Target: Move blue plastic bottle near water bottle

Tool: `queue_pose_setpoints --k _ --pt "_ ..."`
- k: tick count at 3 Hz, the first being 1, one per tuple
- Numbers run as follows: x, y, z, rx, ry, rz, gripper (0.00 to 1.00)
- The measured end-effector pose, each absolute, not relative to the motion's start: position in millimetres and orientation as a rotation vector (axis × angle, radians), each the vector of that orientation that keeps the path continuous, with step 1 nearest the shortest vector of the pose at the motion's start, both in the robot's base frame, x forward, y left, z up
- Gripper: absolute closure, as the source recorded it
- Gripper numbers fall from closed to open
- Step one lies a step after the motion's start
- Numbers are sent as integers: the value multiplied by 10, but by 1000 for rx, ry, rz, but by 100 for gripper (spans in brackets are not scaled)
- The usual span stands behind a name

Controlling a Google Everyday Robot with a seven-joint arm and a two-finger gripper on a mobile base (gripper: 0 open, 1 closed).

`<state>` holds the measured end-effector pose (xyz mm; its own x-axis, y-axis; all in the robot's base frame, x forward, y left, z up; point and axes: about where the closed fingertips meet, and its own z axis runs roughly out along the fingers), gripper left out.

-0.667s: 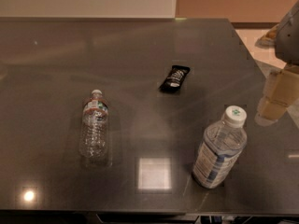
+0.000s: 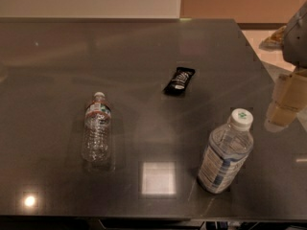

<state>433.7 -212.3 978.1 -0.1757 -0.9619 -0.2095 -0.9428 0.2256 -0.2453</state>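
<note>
Your end effector [image 2: 287, 102] is still hovering at the right edge, can't tell its opening. Blue plastic bottle [image 2: 225, 152] isn't moving yet, well apart from water bottle [image 2: 97, 128].

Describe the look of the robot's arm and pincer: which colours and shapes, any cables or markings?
The pincer, at the right edge of the view past the right side of the table, is pale cream and blocky. Above it sits a light grey, smooth arm section. No cables or markings are visible.
</note>
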Motion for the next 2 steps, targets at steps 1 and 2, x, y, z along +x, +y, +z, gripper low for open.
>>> queue_pose_setpoints --k 1,2 --pt "4174 -2055 9783 -1891 2092 12 0" --pt "3969 -1948 9723 -2003 1983 142 0"
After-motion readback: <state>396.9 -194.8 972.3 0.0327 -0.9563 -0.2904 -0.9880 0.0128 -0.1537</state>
